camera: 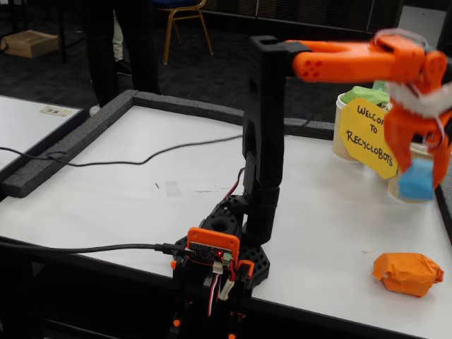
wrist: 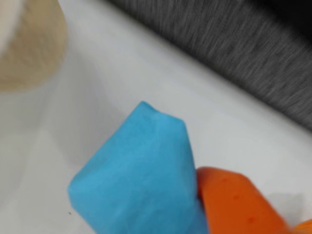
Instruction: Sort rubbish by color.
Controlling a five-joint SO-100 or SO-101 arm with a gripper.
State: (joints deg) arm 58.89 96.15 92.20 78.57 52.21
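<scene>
White tabletop (camera: pixel 141 191) fills the fixed view, bordered along its far and left edges by a dark foam rim (camera: pixel 78 138); beyond it lie dark floor, a chair and a person's legs. A black cable (camera: pixel 120 161) trails across the left half, which is otherwise open. At centre the arm's base (camera: pixel 219 258) sits near the front edge, at 6 o'clock, and its black column rises to an orange upper link reaching right. At 2 o'clock from the base a tan paper cup (camera: pixel 343 134) stands by the far rim with the green lump (camera: pixel 364 94) inside it, partly behind the yellow sign (camera: pixel 369 136). Further right the gripper (camera: pixel 418 173) hangs off the table, its fingers clamped on the blue lump (camera: pixel 417 180), held in front of a second cup (camera: pixel 393 185) at the right edge. The orange lump (camera: pixel 408 272) lies on the table at 4 o'clock, well apart from both cups, near the front right corner.

In the wrist view the blue lump (wrist: pixel 139 175) sits low at centre against an orange finger (wrist: pixel 234 204), a blurred tan cup (wrist: pixel 31 44) at 10 o'clock and the foam rim (wrist: pixel 234 48) running across the top right.
</scene>
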